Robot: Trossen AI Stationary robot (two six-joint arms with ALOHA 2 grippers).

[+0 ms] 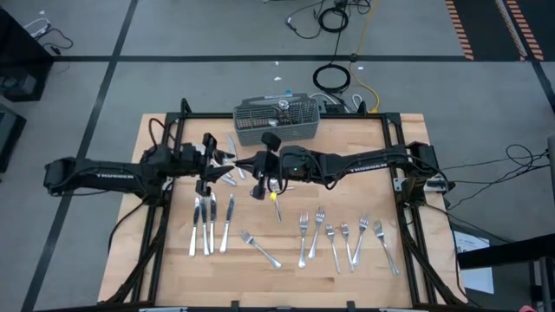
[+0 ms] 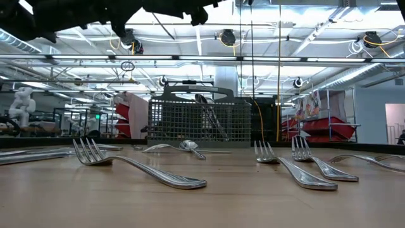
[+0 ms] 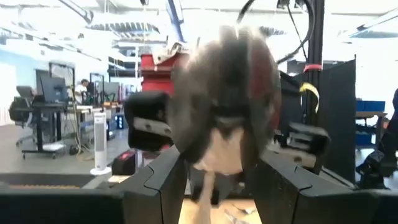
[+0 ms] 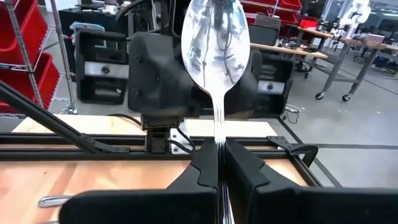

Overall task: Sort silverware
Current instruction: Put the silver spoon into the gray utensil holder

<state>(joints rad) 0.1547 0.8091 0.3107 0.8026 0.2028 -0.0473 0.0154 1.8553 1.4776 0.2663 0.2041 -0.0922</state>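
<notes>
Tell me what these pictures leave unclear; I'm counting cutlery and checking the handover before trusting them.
- Basket contents: high view too small, low view screened by mesh; count unknown.
- Spoon handle: visible only as a thin line between the right gripper fingers in the right wrist view.
- Left wrist view: the spoon bowl, blurred and close, hides the table beyond; whether the left gripper touches it is unclear.
- Knives: overlapping, too small to count surely.

Seven forks on table: six grouped at right, one alone near centre. Four knives side by side at left. One spoon held upright between arms. One mesh basket at far edge. Two arms. Further pieces under grippers, uncountable.
</notes>
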